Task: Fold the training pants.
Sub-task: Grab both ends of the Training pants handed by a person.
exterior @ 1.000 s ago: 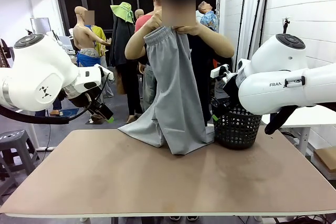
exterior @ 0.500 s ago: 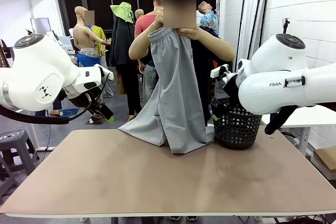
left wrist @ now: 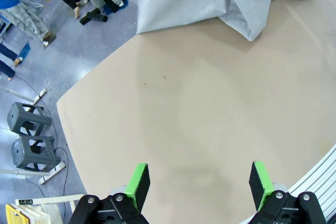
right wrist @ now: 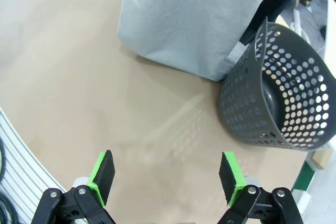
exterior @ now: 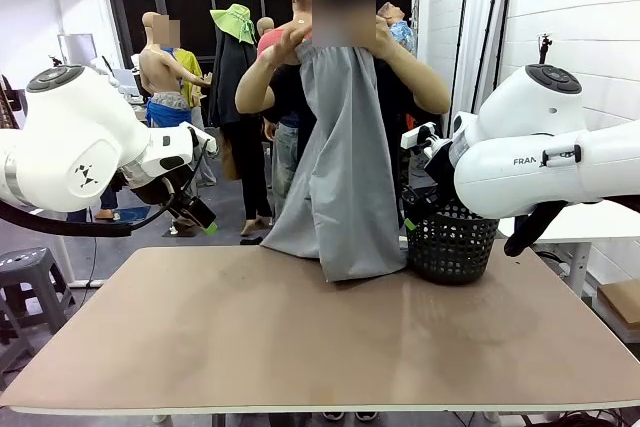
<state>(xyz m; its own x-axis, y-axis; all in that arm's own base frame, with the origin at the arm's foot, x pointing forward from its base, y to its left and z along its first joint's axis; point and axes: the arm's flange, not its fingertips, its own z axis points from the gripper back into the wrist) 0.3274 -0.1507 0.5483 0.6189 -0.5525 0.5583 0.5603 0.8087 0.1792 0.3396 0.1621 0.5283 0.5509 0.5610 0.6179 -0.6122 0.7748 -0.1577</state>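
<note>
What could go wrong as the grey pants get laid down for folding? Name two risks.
The training pants hang right beside the basket; lowering them may snag or tip it. Part of the cloth overhangs the table's far edge, so it could slide off once the person's hands let go.

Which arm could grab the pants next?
Probably the right. The pants hang nearer its open right gripper, beside the basket; the open left gripper sees them farther off across the table.

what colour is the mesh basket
Black, or very dark grey; the basket shows best in the right wrist view.
</note>
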